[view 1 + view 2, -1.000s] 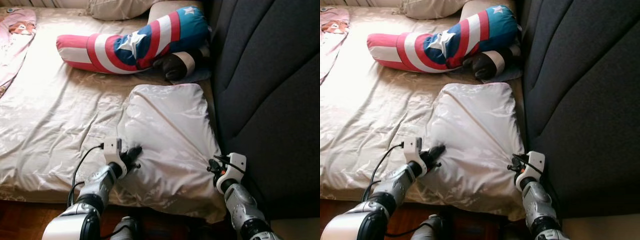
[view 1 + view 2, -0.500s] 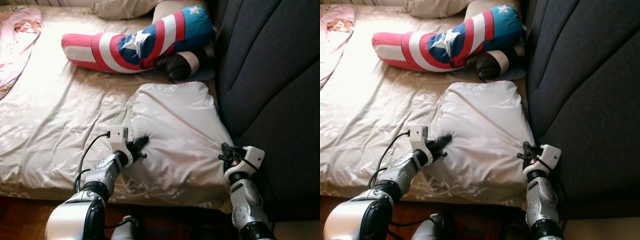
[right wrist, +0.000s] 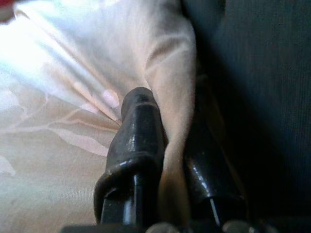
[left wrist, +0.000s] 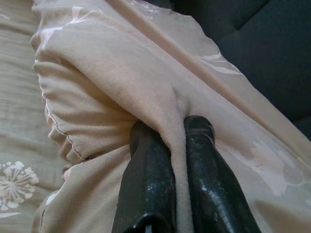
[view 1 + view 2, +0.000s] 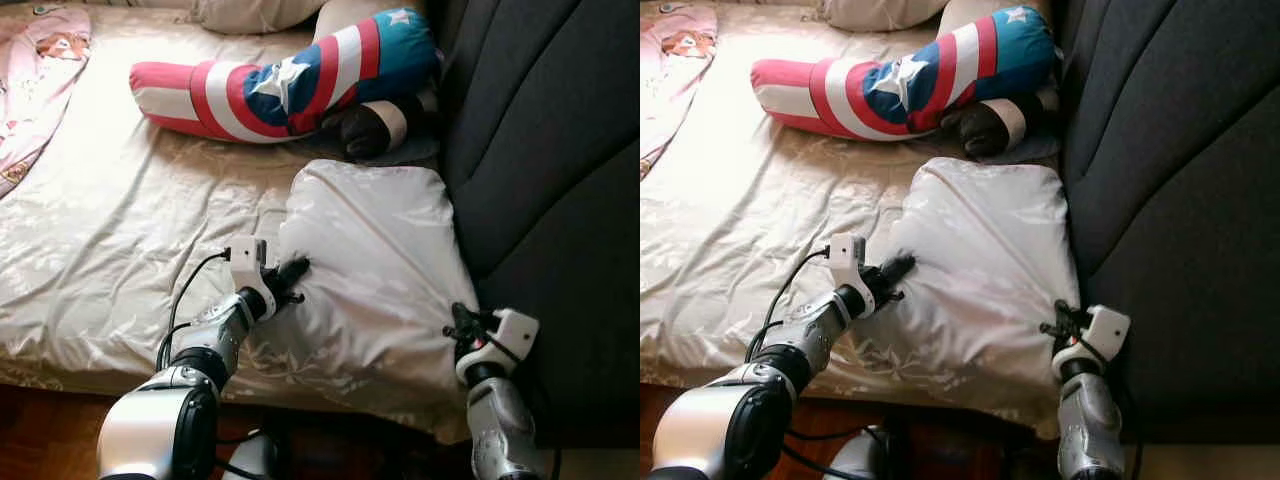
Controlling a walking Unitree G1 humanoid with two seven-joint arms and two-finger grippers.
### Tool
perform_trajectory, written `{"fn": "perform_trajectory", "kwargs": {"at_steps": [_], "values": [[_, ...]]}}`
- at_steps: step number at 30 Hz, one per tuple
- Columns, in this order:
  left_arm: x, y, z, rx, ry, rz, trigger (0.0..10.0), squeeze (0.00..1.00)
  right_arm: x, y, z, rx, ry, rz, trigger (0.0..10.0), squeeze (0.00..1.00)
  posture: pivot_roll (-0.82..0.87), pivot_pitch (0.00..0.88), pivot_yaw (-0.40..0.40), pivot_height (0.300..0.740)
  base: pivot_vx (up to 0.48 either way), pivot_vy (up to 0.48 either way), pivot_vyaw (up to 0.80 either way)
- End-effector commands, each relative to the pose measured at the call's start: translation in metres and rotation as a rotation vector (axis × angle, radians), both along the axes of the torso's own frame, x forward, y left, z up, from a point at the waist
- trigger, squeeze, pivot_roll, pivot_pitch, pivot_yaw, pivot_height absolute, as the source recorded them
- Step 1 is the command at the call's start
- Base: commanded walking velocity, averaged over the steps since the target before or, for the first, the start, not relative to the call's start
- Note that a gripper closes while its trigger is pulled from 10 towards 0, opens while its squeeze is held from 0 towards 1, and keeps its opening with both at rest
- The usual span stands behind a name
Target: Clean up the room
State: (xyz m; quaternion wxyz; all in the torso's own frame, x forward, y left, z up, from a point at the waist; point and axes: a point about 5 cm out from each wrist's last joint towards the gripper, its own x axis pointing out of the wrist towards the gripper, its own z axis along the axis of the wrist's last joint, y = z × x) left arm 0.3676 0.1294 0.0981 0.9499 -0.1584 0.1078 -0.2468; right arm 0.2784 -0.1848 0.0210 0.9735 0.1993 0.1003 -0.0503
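At the far left of the bed we saw a pink garment [image 5: 35, 80] lying on the pale satin sheet [image 5: 130, 220], which was creased and printed with white flower heads near its front edge. Farther back lay a long red, white and blue striped bolster [image 5: 285, 80] with white stars, stretched across the sheet with its blue end raised toward the dark headboard [image 5: 560, 150]. A dark brown plush piece with a pale band [image 5: 375, 125] sat just beside that blue end.

Our left gripper [image 5: 293, 278] rested at the left edge of the white pillow [image 5: 375, 260], and in the left wrist view its two black fingers [image 4: 146, 179] stood narrow, pinching a fold of the pillow's cloth between them. A black cable looped from the small white camera block on that wrist down to the silver arm.

The pillow lay flat on the sheet near the front edge of the bed, its right side against the headboard and its far corner close to the plush piece. Taut creases ran across its cover from both held edges.

At the right, our right gripper [image 5: 462, 328] held the pillow's near right corner beside the headboard. In the right wrist view its fingers [image 3: 138, 141] were closed on a ridge of the pale fabric, one finger partly in shadow.
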Motion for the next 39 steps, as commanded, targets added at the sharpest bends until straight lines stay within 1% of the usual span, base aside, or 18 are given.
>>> {"fn": "perform_trajectory", "kwargs": {"at_steps": [1, 3, 6, 8, 10, 11, 12, 13, 14, 16, 18, 21, 24, 26, 29, 34, 39], "values": [[0.002, -0.001, 0.006, 0.011, -0.04, -0.012, 10.0, 0.0, -0.006, -0.007, -0.008, -0.009, 0.043, -0.029, 10.0, 0.0, -0.12, 0.277, -0.023, 0.74, 0.0, 0.0, 0.0], [0.0, 0.0, 0.002, 0.025, -0.028, 0.004, 10.0, 0.0, -0.003, -0.008, -0.008, -0.013, 0.054, -0.031, 10.0, 0.0, -0.12, 0.278, -0.023, 0.74, 0.0, 0.0, 0.0], [-0.002, 0.001, -0.004, 0.032, -0.01, 0.03, 10.0, 0.0, 0.006, -0.01, -0.004, -0.02, 0.059, -0.035, 10.0, 0.0, -0.12, 0.282, -0.023, 0.74, 0.0, 0.0, 0.0], [-0.003, 0.0, -0.007, 0.034, 0.003, 0.043, 10.0, 0.0, 0.013, -0.01, -0.001, -0.043, 0.063, -0.03, 10.0, 0.0, -0.12, 0.284, -0.022, 0.74, 0.0, 0.0, 0.0], [-0.005, -0.001, -0.011, 0.041, 0.019, 0.071, 10.0, 0.0, 0.022, -0.01, 0.004, -0.05, 0.057, -0.027, 10.0, 0.0, -0.11, 0.291, -0.02, 0.74, 0.0, 0.0, 0.0], [-0.005, -0.001, -0.011, 0.041, 0.019, 0.071, 10.0, 0.0, 0.022, -0.01, 0.004, -0.05, 0.057, -0.027, 10.0, 0.0, -0.11, 0.291, -0.02, 0.74, 0.0, 0.0, 0.0], [-0.005, -0.002, -0.012, 0.045, 0.026, 0.093, 10.0, 0.0, 0.029, -0.008, 0.008, -0.056, 0.052, -0.008, 10.0, 0.0, -0.11, 0.298, -0.018, 0.74, 0.0, 0.0, 0.0], [-0.005, -0.002, -0.012, 0.045, 0.026, 0.093, 10.0, 0.0, 0.029, -0.008, 0.008, -0.056, 0.052, -0.008, 10.0, 0.0, -0.11, 0.298, -0.018, 0.74, 0.0, 0.0, 0.0], [-0.004, -0.003, -0.013, 0.044, 0.035, 0.115, 10.0, 0.0, 0.035, -0.006, 0.011, -0.063, 0.054, 0.011, 10.0, 0.0, -0.12, 0.305, -0.017, 0.74, 0.0, 0.0, 0.0], [-0.004, -0.004, -0.013, 0.045, 0.037, 0.122, 10.0, 0.0, 0.036, -0.005, 0.012, -0.067, 0.059, 0.013, 10.0, 0.0, -0.11, 0.312, -0.015, 0.74, 0.0, 0.0, 0.0], [-0.004, -0.005, -0.014, 0.062, 0.047, 0.149, 10.0, 0.0, 0.043, -0.003, 0.016, -0.066, 0.065, 0.015, 10.0, 0.0, -0.11, 0.334, -0.012, 0.74, 0.0, 0.0, 0.0], [-0.004, -0.006, -0.015, 0.063, 0.052, 0.156, 10.0, 0.0, 0.047, -0.001, 0.019, -0.067, 0.064, 0.022, 10.0, 0.0, -0.11, 0.348, -0.009, 0.74, 0.0, 0.0, 0.0], [-0.004, -0.01, -0.015, 0.068, 0.058, 0.161, 10.0, 0.0, 0.054, 0.002, 0.024, -0.079, 0.065, 0.032, 10.0, 0.0, -0.1, 0.381, -0.004, 0.74, 0.0, 0.0, 0.0], [-0.004, -0.01, -0.015, 0.07, 0.059, 0.162, 10.0, 0.0, 0.055, 0.002, 0.025, -0.08, 0.062, 0.033, 10.0, 0.0, -0.1, 0.385, -0.004, 0.74, 0.0, 0.0, 0.0], [-0.002, -0.013, -0.012, 0.086, 0.048, 0.178, 10.0, 0.0, 0.061, 0.002, 0.032, -0.09, 0.05, 0.032, 10.0, 0.0, -0.1, 0.409, 0.0, 0.74, 0.0, 0.0, 0.0], [0.001, -0.018, -0.008, 0.095, 0.046, 0.165, 10.0, 0.0, 0.07, 0.002, 0.043, -0.098, 0.035, 0.03, 10.0, 0.0, -0.11, 0.429, -0.004, 0.74, 0.0, 0.0, 0.0], [0.0, -0.022, -0.008, 0.102, 0.046, 0.151, 10.0, 0.0, 0.071, 0.004, 0.043, -0.103, 0.036, 0.038, 10.0, 0.0, -0.11, 0.439, -0.002, 0.74, 0.0, 0.0, 0.0]]}}
